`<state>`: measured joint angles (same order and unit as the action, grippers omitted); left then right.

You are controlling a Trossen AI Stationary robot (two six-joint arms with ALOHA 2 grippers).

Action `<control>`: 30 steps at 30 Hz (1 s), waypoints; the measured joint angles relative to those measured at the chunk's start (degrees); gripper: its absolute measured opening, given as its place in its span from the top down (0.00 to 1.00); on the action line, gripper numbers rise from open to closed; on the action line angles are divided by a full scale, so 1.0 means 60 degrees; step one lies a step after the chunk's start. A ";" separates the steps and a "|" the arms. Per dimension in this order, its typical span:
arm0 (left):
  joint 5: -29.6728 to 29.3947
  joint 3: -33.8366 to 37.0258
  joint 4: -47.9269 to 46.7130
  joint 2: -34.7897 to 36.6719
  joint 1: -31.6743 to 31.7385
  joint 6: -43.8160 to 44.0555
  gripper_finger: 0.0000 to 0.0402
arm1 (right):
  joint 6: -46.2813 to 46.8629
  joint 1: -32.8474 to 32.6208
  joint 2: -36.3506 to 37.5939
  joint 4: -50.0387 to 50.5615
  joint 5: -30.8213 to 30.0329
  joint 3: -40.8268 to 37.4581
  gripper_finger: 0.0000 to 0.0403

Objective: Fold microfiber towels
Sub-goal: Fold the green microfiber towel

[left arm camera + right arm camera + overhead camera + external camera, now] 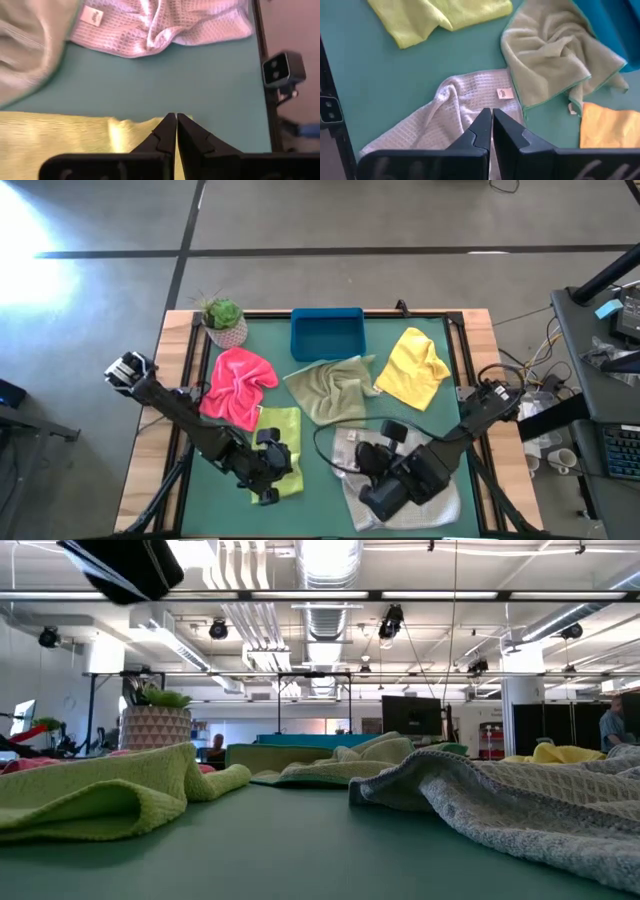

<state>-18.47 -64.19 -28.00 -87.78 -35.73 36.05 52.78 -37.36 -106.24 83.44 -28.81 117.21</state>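
both pincers fully closed, holding nothing, moving: left pincer [268,472] over lime towel [280,430], right pincer [385,480] over grey towel [352,450]. 5 towels lie crumpled on the surface [470,510], unfolded; folding looks unstarted.

Free green mat [440,430] front-left; towels, tray [327,335], plant [223,319] crowding rest.

We see soft cloth: grey towel [470,107] waffle-textured, olive towel [550,55] and lime towel [100,795] finer, fuzzy. Table mat [470,370] matt, smooth; blue tray [327,335] smooth plastic.
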 joint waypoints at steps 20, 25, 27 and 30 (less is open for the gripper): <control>0.0054 -0.2743 -0.3679 0.1840 0.0025 -0.2345 1.00 | 0.3226 -0.1724 -0.0066 -0.1068 -0.0981 -0.1632 0.98; 0.0206 -0.2885 -0.3701 0.2530 0.0018 -0.2322 1.00 | 0.3219 -0.1756 -0.0073 -0.2388 -0.0969 -0.2206 0.98; 0.0278 -0.2853 -0.3688 0.2813 0.0015 -0.2316 1.00 | 0.3109 -0.1756 -0.0073 -0.2900 -0.0978 -0.2414 0.98; 0.0296 -0.2825 -0.3697 0.3113 0.0013 -0.2064 0.96 | 0.3102 -0.1756 -0.0075 -0.3265 -0.0971 -0.2689 0.98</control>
<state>-16.70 -81.13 -50.18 -69.11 -35.65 23.66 71.40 -47.90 -106.68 63.85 -34.63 101.07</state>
